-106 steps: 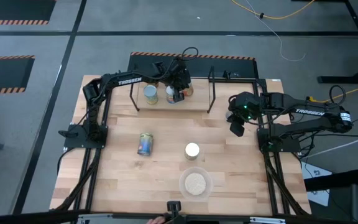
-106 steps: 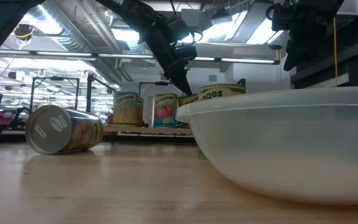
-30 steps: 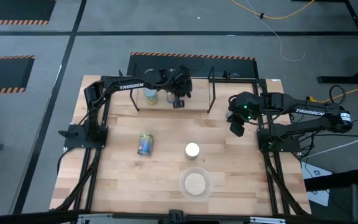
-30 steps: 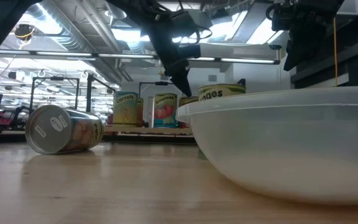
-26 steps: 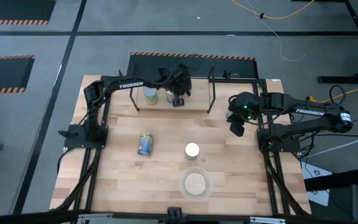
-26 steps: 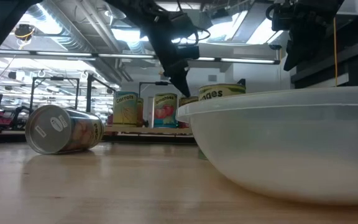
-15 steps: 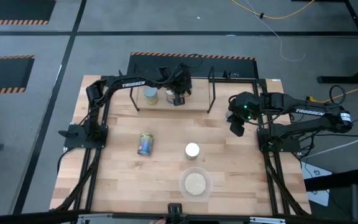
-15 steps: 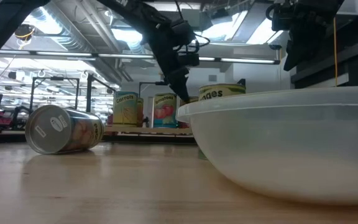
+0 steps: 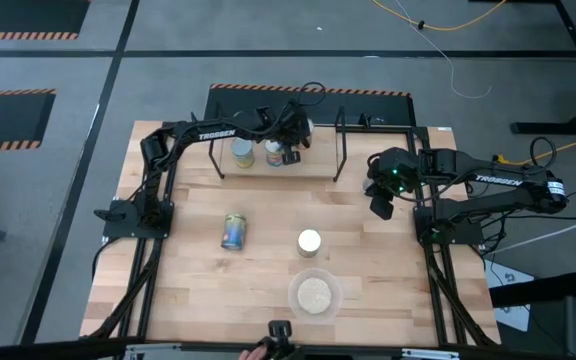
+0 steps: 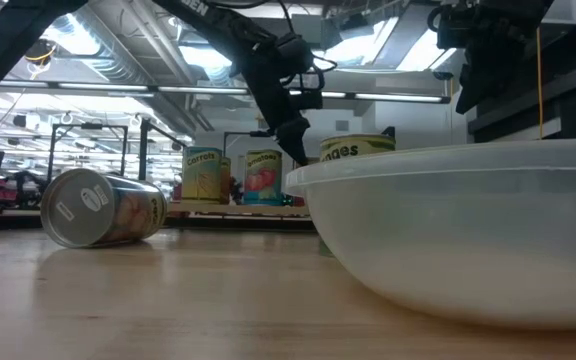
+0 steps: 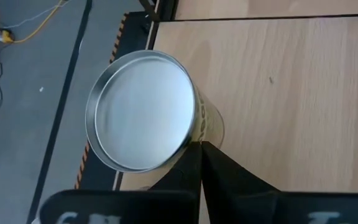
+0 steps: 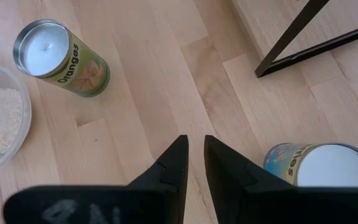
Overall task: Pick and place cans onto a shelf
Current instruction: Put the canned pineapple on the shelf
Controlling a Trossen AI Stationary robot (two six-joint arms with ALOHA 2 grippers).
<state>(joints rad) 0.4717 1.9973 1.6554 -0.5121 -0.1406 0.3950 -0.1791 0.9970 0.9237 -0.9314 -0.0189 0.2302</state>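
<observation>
**A:** What's the setting?

**B:** A pale wooden table (image 9: 368,290) on a grey floor with hazard-striped tape (image 9: 308,90) just behind the shelf (image 9: 313,168). From table height, the room beyond the shelf is all ceiling lights and ducting.

**A:** And the cans?

**B:** Three stand upright on the shelf's board, a yellow-green can (image 10: 203,174), a red-labelled can (image 10: 265,177) and a silver-topped can by the left gripper. In front of the shelf a can on its side (image 9: 233,231) and an "Oranges" can (image 12: 61,57) sit on the table, with a clear bowl of grains (image 9: 314,295) farther out.

**A:** The arms?

**B:** The left gripper (image 11: 201,146) is over the shelf, fingers pressed together, tips just beside a silver-topped can (image 11: 143,112). The right gripper (image 12: 194,149) hangs off the shelf's right end, a narrow gap between its fingers, holding nothing.

**A:** Anything unclear?

**B:** From above, the left arm covers part of the shelf. A blue-labelled can (image 12: 319,165) is cut off by the right wrist picture's edge. In the low view the bowl blocks the shelf's right side.
</observation>
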